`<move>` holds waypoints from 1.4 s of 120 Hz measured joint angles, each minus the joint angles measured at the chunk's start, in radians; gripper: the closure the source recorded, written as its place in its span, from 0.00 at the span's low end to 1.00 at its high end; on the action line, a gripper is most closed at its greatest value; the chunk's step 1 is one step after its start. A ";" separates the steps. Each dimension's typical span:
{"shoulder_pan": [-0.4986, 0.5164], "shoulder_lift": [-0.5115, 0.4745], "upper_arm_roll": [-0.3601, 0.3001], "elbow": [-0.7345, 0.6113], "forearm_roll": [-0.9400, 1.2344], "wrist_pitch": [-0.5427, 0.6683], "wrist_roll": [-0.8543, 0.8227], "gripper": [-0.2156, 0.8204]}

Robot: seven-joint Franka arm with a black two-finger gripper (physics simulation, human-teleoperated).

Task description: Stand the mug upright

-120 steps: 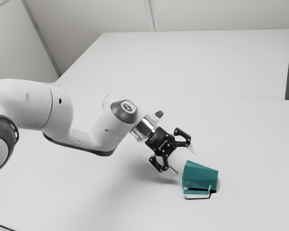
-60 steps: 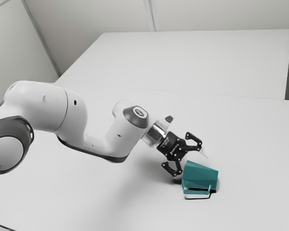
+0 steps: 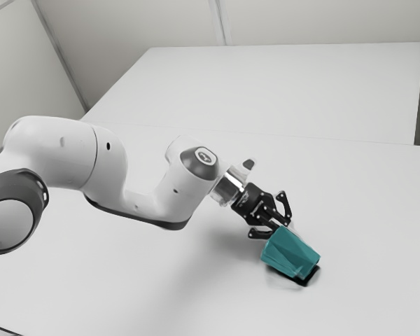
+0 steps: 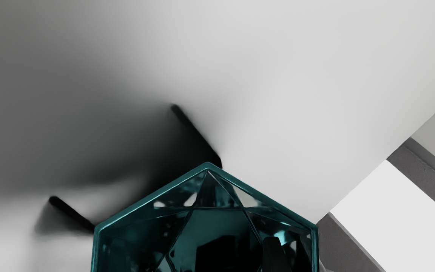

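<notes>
The teal faceted mug (image 3: 291, 253) lies tipped over on the table, its mouth toward my hand. At that mouth is my gripper (image 3: 287, 227), its fingers drawn close together and shut on the mug's side wall. Looking from the wrist, I see into the open mug (image 4: 217, 226) past its angular rim. One dark finger of the gripper (image 4: 301, 262) reaches inside the cup, and a sliver of the other shows just outside the wall. The mug hides most of both tips, and its handle is hard to make out.
The white table (image 3: 161, 280) surrounds the mug, with a dark shadow beneath the mug's far lower end. A second white surface (image 3: 280, 91) stands beyond the table toward the back wall.
The gripper came toward the exterior view's right to the mug, and its fingers closed. In the last half second the mug turned and tilted, its closed end swinging lower in the exterior view.
</notes>
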State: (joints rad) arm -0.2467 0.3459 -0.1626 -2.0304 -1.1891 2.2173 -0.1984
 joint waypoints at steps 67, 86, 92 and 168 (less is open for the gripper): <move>-0.005 -0.217 0.024 -0.019 0.605 0.023 -0.059 0.96; -0.004 -0.259 0.073 -0.020 0.851 0.016 -0.084 0.96; -0.003 -0.271 0.088 -0.020 0.919 0.009 -0.090 0.96; 0.026 -0.396 0.137 -0.142 1.233 -0.043 -0.079 0.97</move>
State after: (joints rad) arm -0.2203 -0.0502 -0.0254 -2.1729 0.0437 2.1740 -0.2775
